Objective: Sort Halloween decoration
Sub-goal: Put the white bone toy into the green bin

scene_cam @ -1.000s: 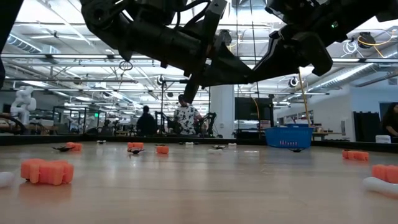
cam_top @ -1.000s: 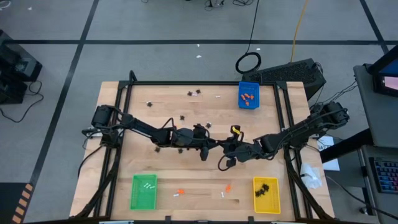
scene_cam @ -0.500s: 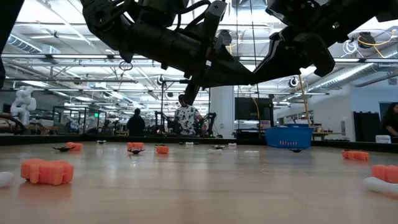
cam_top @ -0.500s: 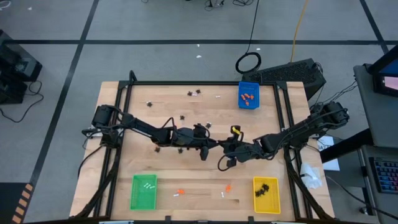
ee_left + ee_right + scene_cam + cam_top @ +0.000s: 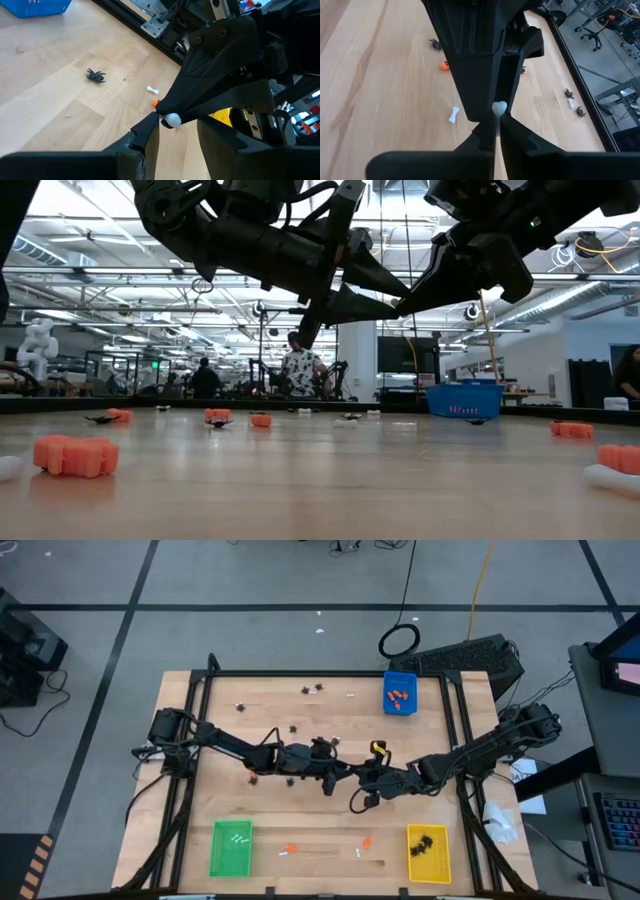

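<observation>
- Since the earlier frames the arms barely shifted; in the low view the left gripper's two fingers had spread part way open, and a person in the room behind walked leftward.
- The left gripper [image 5: 331, 783] and right gripper [image 5: 364, 802] met above the table's centre, a white bone-like stick [image 5: 499, 108] between them.
- The right gripper's fingers were closed on the stick; the left's were part open.
- The step looked like a handover. Next, the left gripper would need to move clear, and the stick travel to the green tray [image 5: 231, 848] at 7 o'clock, which already held white sticks.
- Spiders, orange lumps and sticks lay scattered on the pale wooden table [image 5: 260, 730]; blue tray [image 5: 400, 693] at 1 o'clock, yellow tray [image 5: 428, 853] at 5 o'clock.
</observation>
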Controlling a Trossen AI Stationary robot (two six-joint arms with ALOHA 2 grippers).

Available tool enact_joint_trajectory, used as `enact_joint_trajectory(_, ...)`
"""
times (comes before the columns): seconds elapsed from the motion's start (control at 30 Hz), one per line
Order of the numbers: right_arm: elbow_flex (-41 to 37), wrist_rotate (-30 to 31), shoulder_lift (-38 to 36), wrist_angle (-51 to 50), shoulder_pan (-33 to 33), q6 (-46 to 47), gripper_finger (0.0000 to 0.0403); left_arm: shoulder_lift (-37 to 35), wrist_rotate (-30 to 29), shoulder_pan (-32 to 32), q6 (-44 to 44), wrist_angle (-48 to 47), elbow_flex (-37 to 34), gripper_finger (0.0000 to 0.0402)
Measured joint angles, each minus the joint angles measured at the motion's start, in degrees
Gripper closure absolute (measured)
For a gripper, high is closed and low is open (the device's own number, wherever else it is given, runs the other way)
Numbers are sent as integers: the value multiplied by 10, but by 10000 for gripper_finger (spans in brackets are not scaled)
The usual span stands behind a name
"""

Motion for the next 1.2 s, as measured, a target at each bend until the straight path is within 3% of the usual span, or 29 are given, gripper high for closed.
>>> enact_joint_trajectory(0.4, 1, -11, 1, -6, 1, 0, 397, -43, -7, 4, 20, -38, 2, 267)
enact_joint_trajectory(1.2, 0, -3, 0, -2, 1, 1, 397, -39, 10, 5, -1, -78, 1, 289)
